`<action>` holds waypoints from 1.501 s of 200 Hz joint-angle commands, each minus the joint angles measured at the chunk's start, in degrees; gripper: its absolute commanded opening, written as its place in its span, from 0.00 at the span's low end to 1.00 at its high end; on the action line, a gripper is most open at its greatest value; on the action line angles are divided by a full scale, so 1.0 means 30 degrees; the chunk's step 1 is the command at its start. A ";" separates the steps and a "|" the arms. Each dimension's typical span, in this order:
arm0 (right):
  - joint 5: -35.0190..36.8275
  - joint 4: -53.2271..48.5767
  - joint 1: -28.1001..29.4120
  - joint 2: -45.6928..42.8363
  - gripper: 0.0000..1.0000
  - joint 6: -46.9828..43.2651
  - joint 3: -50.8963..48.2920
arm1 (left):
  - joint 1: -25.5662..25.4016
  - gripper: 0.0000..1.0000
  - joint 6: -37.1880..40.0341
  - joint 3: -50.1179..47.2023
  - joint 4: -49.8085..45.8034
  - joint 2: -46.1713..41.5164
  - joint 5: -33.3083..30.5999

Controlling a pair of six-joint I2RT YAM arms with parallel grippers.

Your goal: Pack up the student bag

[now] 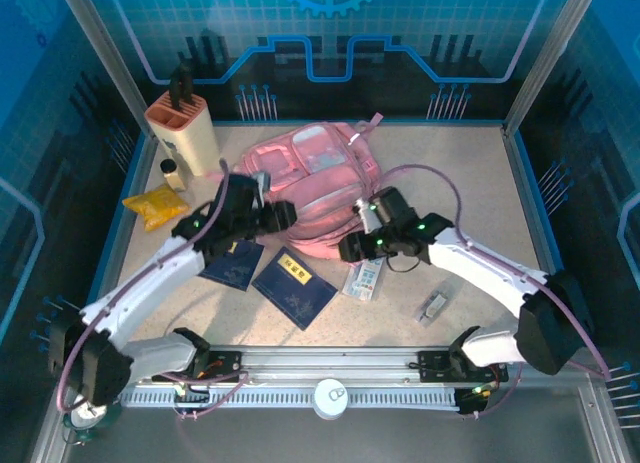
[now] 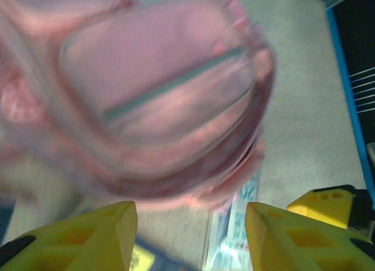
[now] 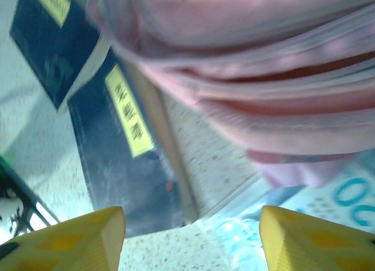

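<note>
Left wrist view is motion-blurred, but the student bag's pocket outline still shows there. It lies mid-table, its near edge partly hidden behind both wrists. Left gripper point(image 2: 190, 233) is spread wide and empty, close to the bag. Right gripper point(image 3: 192, 236) is also wide and empty, above a blue booklet point(image 3: 117, 160) and a clear packet point(image 3: 246, 227). A second booklet point(image 1: 232, 263) lies beside the first.

Knife block point(image 1: 183, 133), yellow packet point(image 1: 155, 205), bottle point(image 1: 172, 174).

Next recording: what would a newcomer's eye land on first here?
The pink student bag lies mid-table, the biggest thing there. The left gripper and right gripper flank its near side, jaws open. Two dark blue booklets with yellow labels lie just in front.
</note>
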 commanded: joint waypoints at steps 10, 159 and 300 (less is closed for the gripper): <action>-0.0073 -0.0165 0.2059 0.1871 0.63 -0.0089 0.0534 | -0.1338 0.52 -0.5755 -0.3796 -0.1544 -0.2723 -0.2699; -0.0363 0.1636 0.5689 0.5566 0.64 0.2283 0.0730 | -0.2954 0.48 -0.9895 -0.9931 0.2703 -0.0880 -0.1442; -0.1567 0.2378 0.5126 0.7488 0.56 0.2409 0.1853 | -0.2979 0.37 -0.9453 -1.0635 0.4809 -0.0401 -0.0433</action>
